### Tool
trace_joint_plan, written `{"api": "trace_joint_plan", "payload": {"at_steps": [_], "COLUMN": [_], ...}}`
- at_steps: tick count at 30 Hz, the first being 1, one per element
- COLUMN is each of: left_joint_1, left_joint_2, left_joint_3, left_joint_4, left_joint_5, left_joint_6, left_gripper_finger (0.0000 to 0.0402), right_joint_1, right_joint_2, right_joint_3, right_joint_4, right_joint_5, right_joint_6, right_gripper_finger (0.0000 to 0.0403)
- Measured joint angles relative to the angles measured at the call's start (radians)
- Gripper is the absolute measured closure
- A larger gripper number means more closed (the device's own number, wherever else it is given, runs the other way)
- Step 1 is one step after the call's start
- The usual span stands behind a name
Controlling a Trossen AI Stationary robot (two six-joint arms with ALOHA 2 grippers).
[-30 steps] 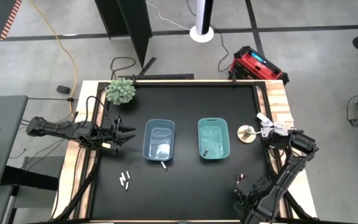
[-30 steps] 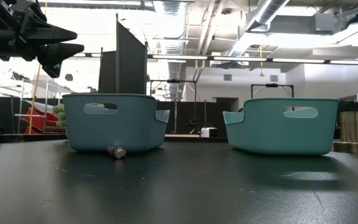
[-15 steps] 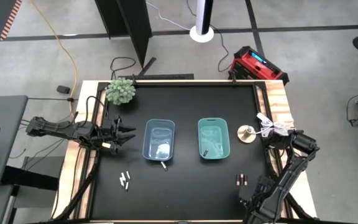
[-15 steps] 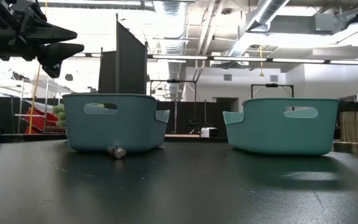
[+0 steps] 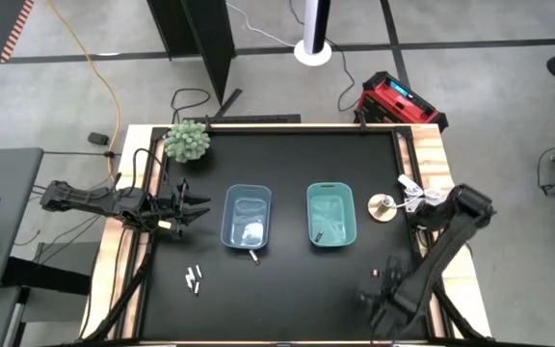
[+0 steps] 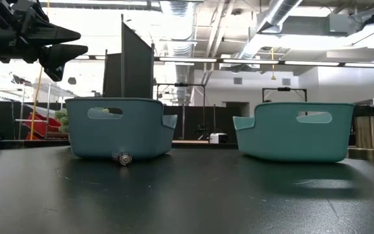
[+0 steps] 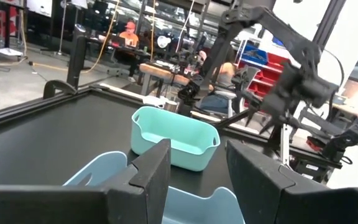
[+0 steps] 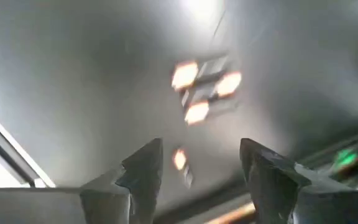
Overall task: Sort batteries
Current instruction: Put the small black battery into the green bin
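Observation:
Whitish batteries (image 5: 194, 280) lie on the black table near the left arm, and one more (image 5: 254, 255) lies against the blue bin's (image 5: 247, 217) near wall, also seen in the low view (image 6: 123, 158). One dark battery lies inside the teal bin (image 5: 330, 215). My right gripper (image 8: 197, 180) is open and points down over several dark, coppery-ended batteries (image 8: 204, 87) lying flat at the table's near right; it touches none. My left gripper (image 5: 198, 206) hovers open, left of the blue bin, high above the table (image 6: 57, 49).
A green plant ball (image 5: 188, 141) sits at the far left corner. A small round disc (image 5: 382, 205) lies right of the teal bin. The two bins stand side by side mid-table with bare black surface in front of them (image 6: 226, 195).
My right arm has swung, its elbow rising toward the far edge, and its gripper has shifted a little toward the far edge and left, over the dark batteries at the near right. The left arm and all batteries have stayed put.

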Motion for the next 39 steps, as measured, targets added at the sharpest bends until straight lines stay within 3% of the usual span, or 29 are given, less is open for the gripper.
{"api": "trace_joint_plan", "payload": {"at_steps": [7,13,16,19,25,32,39], "left_joint_1": [0.0,0.0,0.0,0.0,0.0,0.0,0.0], "left_joint_2": [0.0,0.0,0.0,0.0,0.0,0.0,0.0], "left_joint_3": [0.0,0.0,0.0,0.0,0.0,0.0,0.0], "left_joint_4": [0.0,-0.002,-0.011,-0.011,-0.01,-0.01,-0.01], "left_joint_5": [0.0,0.0,0.0,-0.003,-0.025,-0.041,-0.051], "left_joint_6": [0.0,-0.015,-0.018,-0.031,-0.06,-0.07,-0.071], "left_gripper_finger": [0.0249,0.0249,0.0249,0.0249,0.0249,0.0249,0.0249], "right_joint_1": [-0.044,0.156,0.281,0.342,0.365,0.33,0.275], "right_joint_2": [-0.217,-0.43,-0.482,-0.487,-0.409,-0.29,-0.206], "right_joint_3": [0.0,-0.157,-0.264,-0.341,-0.389,-0.389,-0.388], "right_joint_4": [-0.138,-0.207,-0.162,-0.028,0.195,0.267,0.386], "right_joint_5": [0.324,0.42,0.417,0.37,0.276,0.107,0.025], "right_joint_6": [0.048,0.4,0.57,0.592,0.403,0.276,0.144], "right_gripper_finger": [0.0174,0.0174,0.0174,0.0174,0.0174,0.0174,0.0174]}}
